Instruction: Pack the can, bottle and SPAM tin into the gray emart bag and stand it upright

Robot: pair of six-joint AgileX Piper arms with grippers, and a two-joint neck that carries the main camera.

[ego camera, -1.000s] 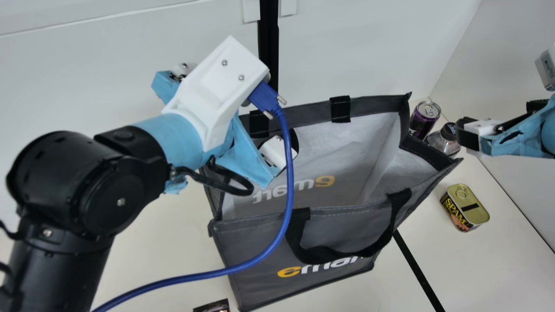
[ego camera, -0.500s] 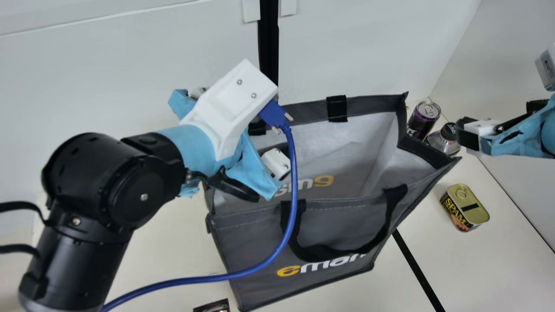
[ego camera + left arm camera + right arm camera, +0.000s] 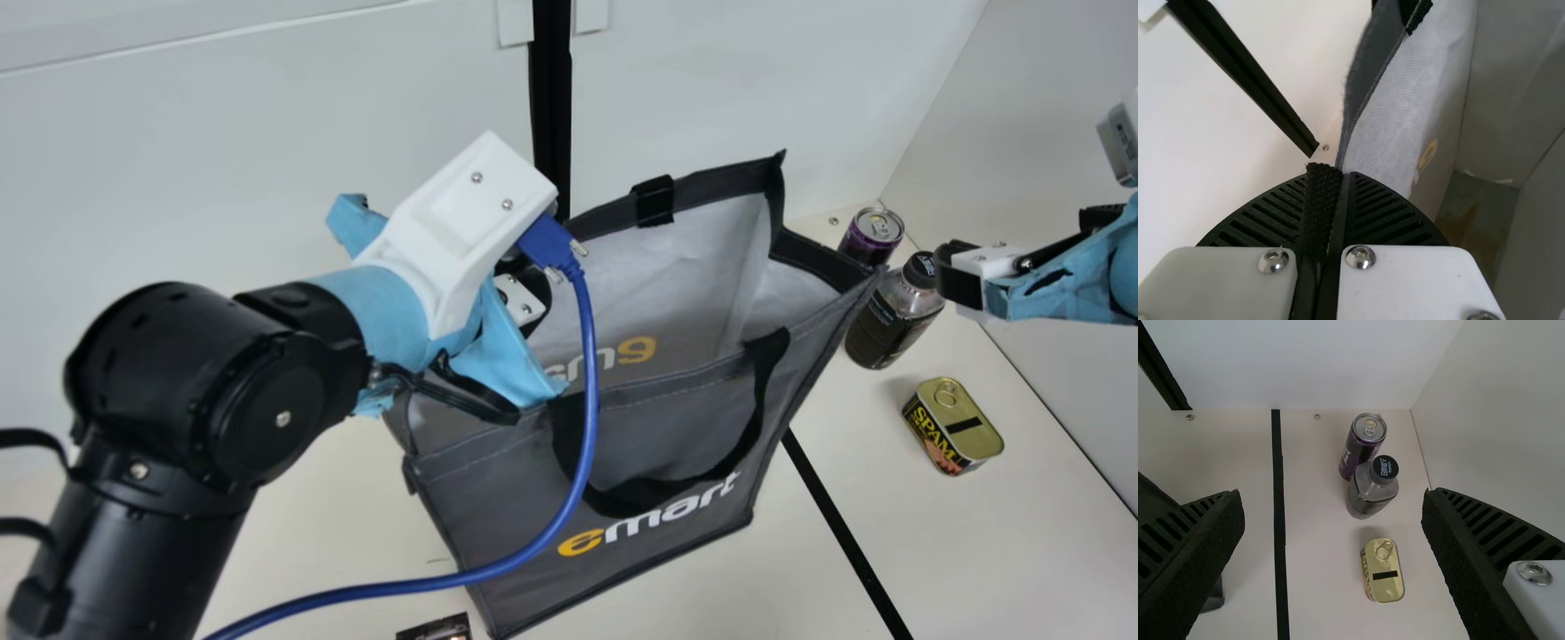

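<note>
Leftward in the main view goes the gray emart bag (image 3: 498, 507), away from the dark bottle (image 3: 880, 331) and purple can (image 3: 869, 238), with the left gripper (image 3: 523, 299) pinching its black webbing strap (image 3: 1321, 200) at the rim. Over on the other side, the right gripper (image 3: 958, 277) hangs with fingers spread, while can, bottle and SPAM tin (image 3: 953, 427) sit outside the bag on the table (image 3: 1022, 551).

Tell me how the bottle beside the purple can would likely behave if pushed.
The bottle would probably tip if pushed near its dark cap, being taller than wide. It stands upright, so a low push would more likely slide it. Its smooth, rounded sides suggest it could roll once down.
</note>
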